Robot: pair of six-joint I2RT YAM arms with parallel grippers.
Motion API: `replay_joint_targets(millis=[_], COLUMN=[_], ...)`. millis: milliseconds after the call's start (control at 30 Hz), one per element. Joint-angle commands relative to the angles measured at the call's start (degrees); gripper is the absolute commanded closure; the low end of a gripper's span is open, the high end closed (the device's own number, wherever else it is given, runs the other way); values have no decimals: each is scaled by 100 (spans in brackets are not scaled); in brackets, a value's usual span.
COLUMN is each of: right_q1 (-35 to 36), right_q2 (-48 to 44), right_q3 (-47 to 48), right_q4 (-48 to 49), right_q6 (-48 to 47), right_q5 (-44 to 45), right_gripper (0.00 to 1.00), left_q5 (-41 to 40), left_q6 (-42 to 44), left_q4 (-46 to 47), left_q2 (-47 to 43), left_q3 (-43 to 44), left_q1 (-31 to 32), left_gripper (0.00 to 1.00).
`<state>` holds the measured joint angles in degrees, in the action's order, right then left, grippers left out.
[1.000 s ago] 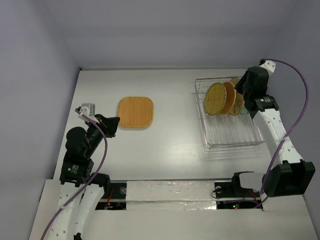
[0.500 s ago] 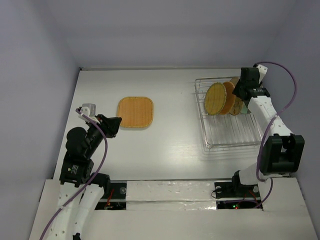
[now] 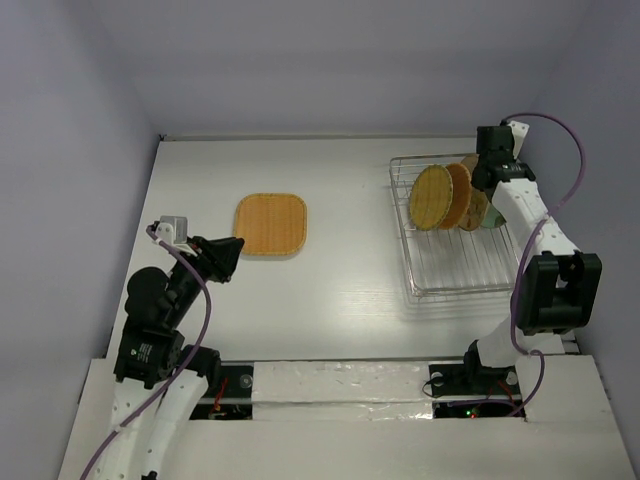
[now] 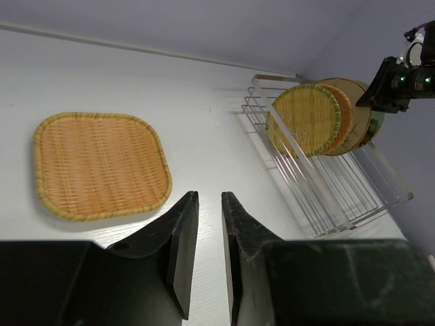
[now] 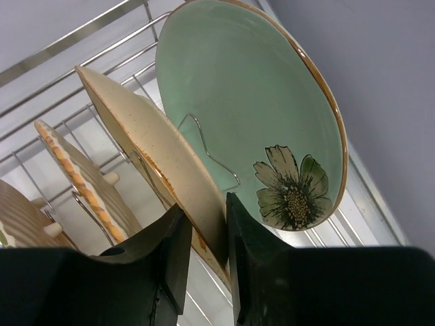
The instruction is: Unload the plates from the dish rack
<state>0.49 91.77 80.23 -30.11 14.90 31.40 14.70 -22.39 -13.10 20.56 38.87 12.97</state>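
While the left jaws sit slightly apart, empty, the right jaws pinch the cream plate [image 5: 122,112].

The white table [image 3: 340,290] carries an orange rounded-square plate [image 3: 271,224] lying flat left of centre, and a dish rack [image 3: 460,272] far right.

Robotics lab test cell. Identified by:
- plain white table [image 3: 340,290] boxed in left, far and right by bare lilac panel walls [image 3: 320,70];
- 2 white-and-black arms, left arm [image 3: 150,330] and right arm [image 3: 530,225], bolted at the near edge;
- purple cables [image 3: 583,165] looped along both arms;
- taped white sheeting [image 3: 340,380] and exposed electronics [image 3: 460,385] along the near edge.

Household props: wire dish rack [image 3: 460,270] at far right holding upright plates [image 3: 432,197]; 1 woven orange plate [image 3: 271,224] flat at left.
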Motion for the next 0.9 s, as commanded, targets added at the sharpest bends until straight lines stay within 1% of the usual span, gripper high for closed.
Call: replay_joint_targets(millis=[0, 100, 233, 400, 633, 800, 867], right_q1=[-32, 21, 126, 179, 232, 232, 232], right_q2=[-185, -422, -615, -862, -1327, -1679, -1820], right_q3=[388, 555, 924, 1285, 1531, 1487, 1505], right_q4=[-92, -65, -258, -443, -733, -804, -882], right_q6=[-144, -382, -741, -918, -752, -611, -479], right_q5=[262, 86, 331, 534, 534, 569, 447], right_gripper=[96, 100, 100, 100, 100, 100, 100], left_q5=[-55, -55, -72, -81, -81, -81, -81], left_q6=[-20, -20, -28, -37, -37, -37, -37], left_q4=[238, 238, 229, 220, 220, 220, 229], left_q2=[-96, -122, -140, -157, -140, -122, -113], left_q3=[-11, -11, -11, -11, -20, -11, -11], left_q1=[48, 48, 48, 48, 48, 48, 48], left_gripper=[82, 82, 82, 82, 81, 81, 80])
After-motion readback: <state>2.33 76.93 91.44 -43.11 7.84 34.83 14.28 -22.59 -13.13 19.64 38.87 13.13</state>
